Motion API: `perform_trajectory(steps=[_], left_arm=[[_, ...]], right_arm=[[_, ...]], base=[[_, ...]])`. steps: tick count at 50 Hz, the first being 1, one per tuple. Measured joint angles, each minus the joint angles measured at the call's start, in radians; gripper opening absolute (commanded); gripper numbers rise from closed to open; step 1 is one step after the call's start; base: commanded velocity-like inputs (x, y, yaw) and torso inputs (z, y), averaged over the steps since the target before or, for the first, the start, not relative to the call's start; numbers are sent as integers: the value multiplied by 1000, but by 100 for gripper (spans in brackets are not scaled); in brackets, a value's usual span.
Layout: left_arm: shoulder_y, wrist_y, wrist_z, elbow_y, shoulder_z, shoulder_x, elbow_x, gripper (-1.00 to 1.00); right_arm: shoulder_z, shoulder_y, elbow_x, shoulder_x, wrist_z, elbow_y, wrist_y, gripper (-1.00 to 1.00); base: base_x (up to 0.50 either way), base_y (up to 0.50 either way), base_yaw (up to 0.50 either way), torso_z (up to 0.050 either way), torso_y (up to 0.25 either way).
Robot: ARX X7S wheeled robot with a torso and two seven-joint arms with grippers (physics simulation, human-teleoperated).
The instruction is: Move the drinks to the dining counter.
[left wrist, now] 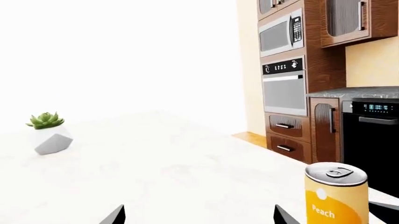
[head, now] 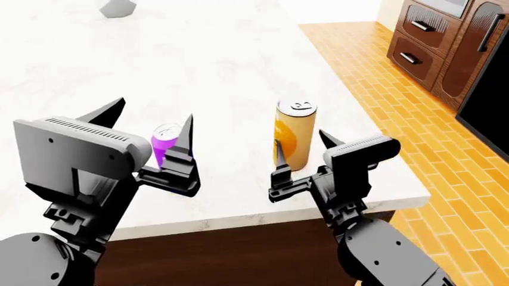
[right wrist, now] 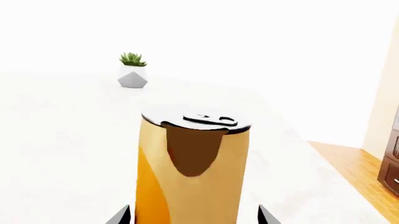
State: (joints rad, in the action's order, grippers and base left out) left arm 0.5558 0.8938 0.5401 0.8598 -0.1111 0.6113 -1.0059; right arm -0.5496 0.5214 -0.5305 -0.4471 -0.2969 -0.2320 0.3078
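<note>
The purple soda can (head: 165,145) and the taller orange-yellow can (head: 294,134) stand on the white dining counter (head: 223,59) near its front edge. My left gripper (head: 155,110) is open and empty. In the head view the purple can is low beside its inner finger, but the can is out of the left wrist view (left wrist: 199,217). My right gripper (head: 300,138) is open, with the orange can (right wrist: 190,172) between its fingers, which stand apart from its sides. The orange can also shows in the left wrist view (left wrist: 335,196). The white bottle is out of view.
A small succulent in a white faceted pot (left wrist: 48,135) stands far back on the counter (right wrist: 132,74). The counter's right edge drops to an orange wood floor (head: 397,89). Beyond it are brown cabinets with a wall oven (left wrist: 283,88) and a black appliance (left wrist: 371,140).
</note>
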Motion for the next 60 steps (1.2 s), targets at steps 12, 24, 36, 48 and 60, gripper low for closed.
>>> perform_trajectory(steps=[12, 24, 36, 48, 60], left_arm=[[-4, -8, -2, -2, -5, 2, 4, 100], [-6, -13, 0, -3, -8, 5, 2, 100], [2, -14, 1, -9, -19, 3, 3, 100], [9, -14, 4, -14, -26, 3, 5, 100], [3, -22, 5, -11, -30, 6, 5, 100]], right_arm=[[0, -7, -1, -2, -3, 1, -1, 100], [16, -17, -13, -31, -39, -86, 23, 100], [70, -30, -29, -111, -143, -323, 88, 100], [108, -43, -39, -151, -205, -430, 115, 100], [119, -44, -43, -165, -230, -463, 131, 100]], base=[[0, 0, 0, 0, 0], [0, 0, 0, 0, 0], [0, 0, 0, 0, 0], [128, -251, 0, 0, 0], [291, -506, 0, 0, 0]])
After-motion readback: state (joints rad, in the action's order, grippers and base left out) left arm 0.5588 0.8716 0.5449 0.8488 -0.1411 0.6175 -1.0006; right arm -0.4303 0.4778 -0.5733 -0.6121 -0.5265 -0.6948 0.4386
